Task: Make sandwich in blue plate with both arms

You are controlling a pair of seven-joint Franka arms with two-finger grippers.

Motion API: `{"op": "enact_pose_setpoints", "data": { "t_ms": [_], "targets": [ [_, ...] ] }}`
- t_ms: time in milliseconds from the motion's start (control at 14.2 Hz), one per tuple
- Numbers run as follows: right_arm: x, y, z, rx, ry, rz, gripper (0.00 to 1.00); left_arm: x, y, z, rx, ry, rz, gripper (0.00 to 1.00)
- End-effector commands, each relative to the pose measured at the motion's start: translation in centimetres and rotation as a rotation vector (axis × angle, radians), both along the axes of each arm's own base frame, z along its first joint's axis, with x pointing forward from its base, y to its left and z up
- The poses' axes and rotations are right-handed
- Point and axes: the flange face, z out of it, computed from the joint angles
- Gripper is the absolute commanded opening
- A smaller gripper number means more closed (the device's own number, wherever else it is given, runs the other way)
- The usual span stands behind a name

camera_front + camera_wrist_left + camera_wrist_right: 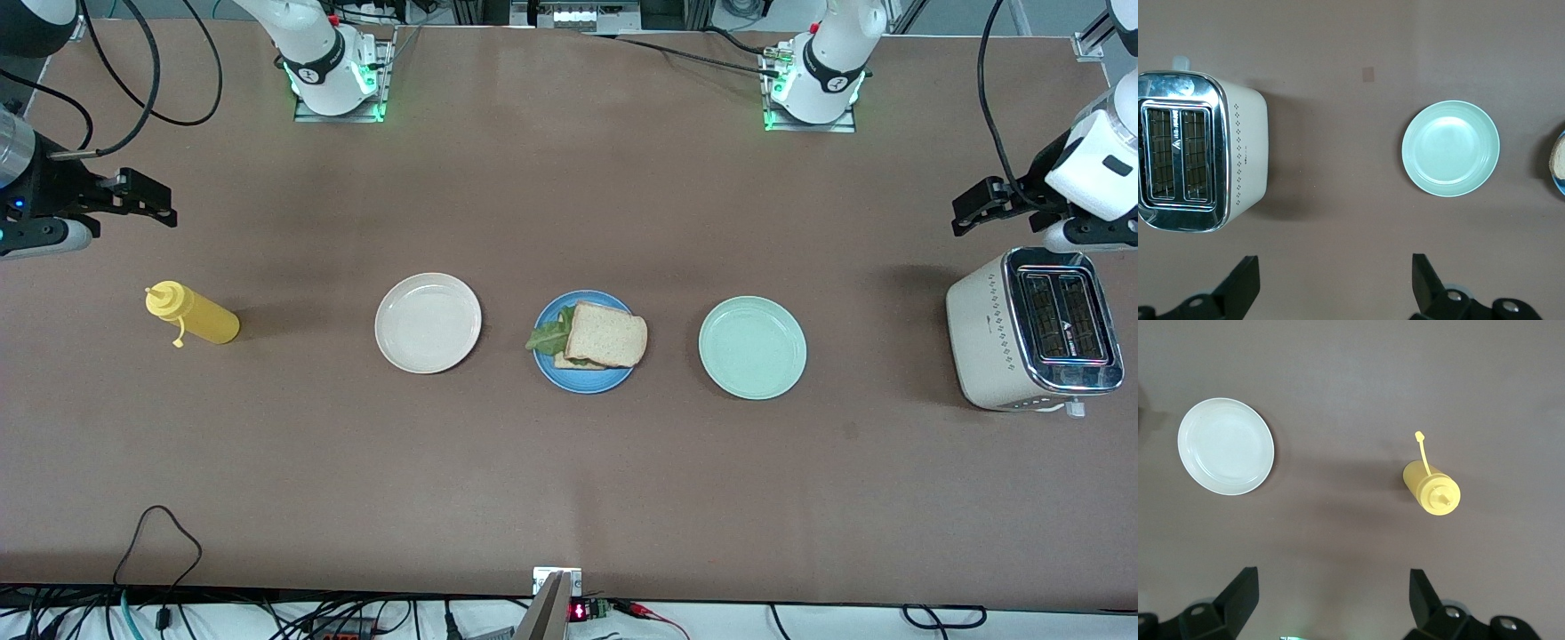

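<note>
Blue round plate [553,372] sits mid-bench carrying the tan bread-and-lettuce sandwich [603,338]. Left hand [971,211] hovers above the bench by the cream toaster [987,342], fingers wide, empty. Right hand [153,199] hovers near the yellow squeeze bottle [197,316], wide, empty.

two bulky white robot arms, each rising from a white rounded base with a black joint band and a small round logo, bolted to a metal plate that glows green at its edges. loose black cables loop beside them. the left hand [978,206] and right hand [147,197] are matte black (two blocky angular fingers each).
</note>
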Motion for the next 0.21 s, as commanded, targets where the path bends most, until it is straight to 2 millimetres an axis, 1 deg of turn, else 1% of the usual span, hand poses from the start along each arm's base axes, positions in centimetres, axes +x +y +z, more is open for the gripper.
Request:
{"op": "enact_pose_setpoints", "data": {
  "t_ms": [0,141],
  "targets": [
    [-0.08,0.03,0.46,-0.012,0.007,-0.015,1.00,-0.76,0.13,0.40,-0.015,-0.004,-0.019,1.00],
    [-0.08,-0.07,0.46,-0.013,0.006,-0.018,1.00,-0.76,0.14,0.40,-0.014,-0.004,-0.021,1.00]
  ]
}}
